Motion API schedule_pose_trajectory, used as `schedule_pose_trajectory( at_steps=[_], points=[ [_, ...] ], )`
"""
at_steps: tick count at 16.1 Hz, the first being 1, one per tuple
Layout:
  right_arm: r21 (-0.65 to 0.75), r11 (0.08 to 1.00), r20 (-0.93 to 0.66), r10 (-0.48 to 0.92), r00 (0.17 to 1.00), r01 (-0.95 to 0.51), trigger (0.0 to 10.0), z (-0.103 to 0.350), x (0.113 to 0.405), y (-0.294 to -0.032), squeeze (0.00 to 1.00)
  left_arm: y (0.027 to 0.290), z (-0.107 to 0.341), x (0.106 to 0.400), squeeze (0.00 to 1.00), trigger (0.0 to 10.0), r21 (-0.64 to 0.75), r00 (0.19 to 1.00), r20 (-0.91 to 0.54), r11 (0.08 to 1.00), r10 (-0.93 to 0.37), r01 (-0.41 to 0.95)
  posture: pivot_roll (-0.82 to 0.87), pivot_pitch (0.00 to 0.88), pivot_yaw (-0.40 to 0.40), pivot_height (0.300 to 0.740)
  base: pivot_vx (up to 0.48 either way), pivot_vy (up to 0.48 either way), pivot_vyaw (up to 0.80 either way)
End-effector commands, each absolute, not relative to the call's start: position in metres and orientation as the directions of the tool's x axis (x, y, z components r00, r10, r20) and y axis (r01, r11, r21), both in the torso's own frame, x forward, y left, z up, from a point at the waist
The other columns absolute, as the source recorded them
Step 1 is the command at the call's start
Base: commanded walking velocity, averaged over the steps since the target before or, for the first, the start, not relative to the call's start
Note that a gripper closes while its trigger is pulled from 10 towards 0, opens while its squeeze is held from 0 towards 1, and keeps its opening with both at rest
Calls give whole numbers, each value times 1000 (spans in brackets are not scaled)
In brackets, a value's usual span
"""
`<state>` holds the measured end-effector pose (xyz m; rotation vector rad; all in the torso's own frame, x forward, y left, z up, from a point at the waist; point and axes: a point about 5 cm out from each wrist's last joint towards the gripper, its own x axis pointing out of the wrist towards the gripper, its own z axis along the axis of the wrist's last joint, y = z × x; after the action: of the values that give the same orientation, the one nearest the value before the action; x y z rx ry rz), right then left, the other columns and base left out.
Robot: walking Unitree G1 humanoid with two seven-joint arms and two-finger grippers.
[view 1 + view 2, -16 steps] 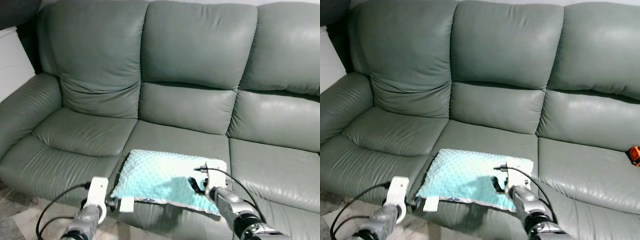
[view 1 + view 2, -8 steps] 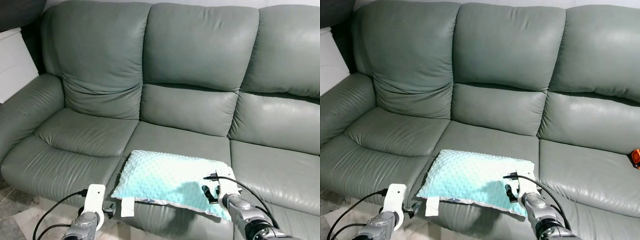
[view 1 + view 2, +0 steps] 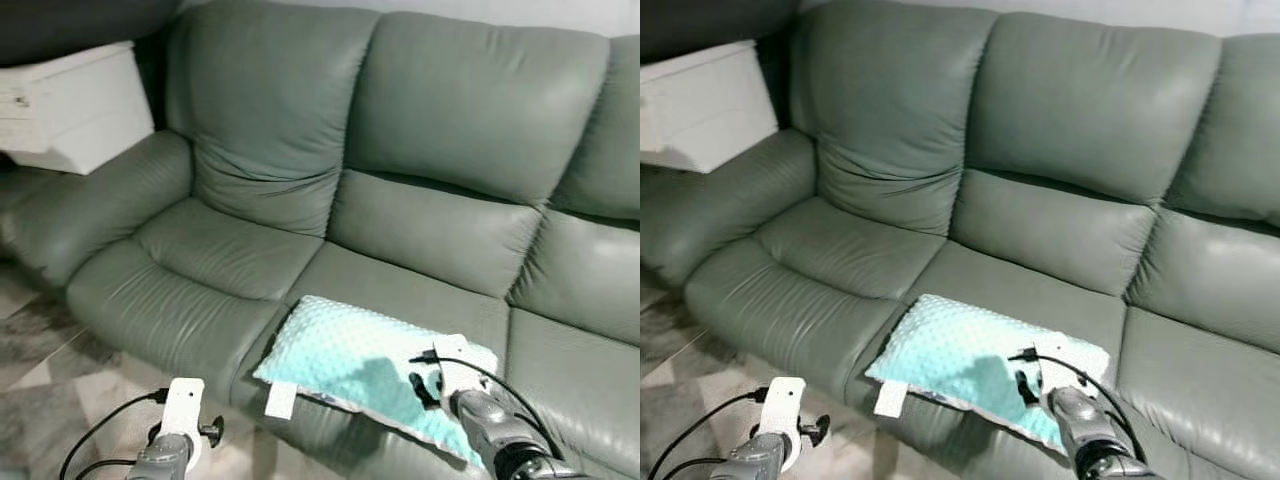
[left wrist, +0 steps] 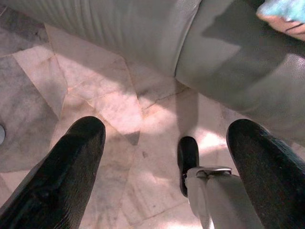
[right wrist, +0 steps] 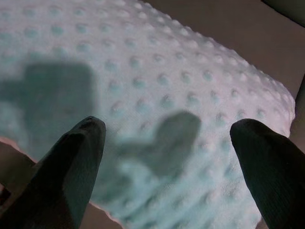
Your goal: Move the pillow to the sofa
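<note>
The teal dotted pillow [image 3: 360, 358] lies flat on the front of the middle seat of the grey-green leather sofa [image 3: 440, 140], and its white tag [image 3: 279, 400] hangs over the seat's edge. My right gripper [image 5: 167, 162] hovers open just above the right end of the pillow [image 5: 143, 71], touching nothing, and casts a shadow on it. It also appears in the head view as the right gripper [image 3: 428, 384]. My left gripper [image 4: 167, 157] is open and empty, low over the tiled floor in front of the sofa's base.
A white cabinet [image 3: 70, 105] stands beyond the sofa's left armrest [image 3: 95, 205]. Pale tiled floor [image 3: 60, 350] runs along the sofa's front. On the floor between my left fingers sits a small black and grey object [image 4: 190, 164].
The camera has swung, so the sofa sits further right in the picture. My left arm has moved away from the pillow's tag corner. The right gripper stays over the pillow's right end.
</note>
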<state>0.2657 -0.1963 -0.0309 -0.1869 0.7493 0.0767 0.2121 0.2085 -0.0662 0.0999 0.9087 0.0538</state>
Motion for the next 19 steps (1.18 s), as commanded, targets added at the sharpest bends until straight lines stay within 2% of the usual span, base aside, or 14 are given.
schedule_pose_trajectory(
  at_steps=[1, 10, 19],
  points=[
    [-132, 980, -687, 16, 726, -146, 10000, -32, 265, -192, 0, 215, -69, 206, 0, 10000, 142, 590, -799, 990, 118, -5, -50, 0, 28, 740, 0, 0, 800],
    [-135, 979, -699, 14, 715, -151, 10000, -36, 260, -194, 0, 222, -75, 192, 0, 10000, 161, 558, -818, 987, 140, -11, -46, 0, 21, 740, 0, 0, 800],
    [-141, 976, -716, 18, 698, -169, 10000, -42, 252, -193, 0, 222, -76, 190, 0, 10000, 165, 556, -819, 986, 141, -8, -37, 0, 21, 740, 0, 0, 800]
  ],
)
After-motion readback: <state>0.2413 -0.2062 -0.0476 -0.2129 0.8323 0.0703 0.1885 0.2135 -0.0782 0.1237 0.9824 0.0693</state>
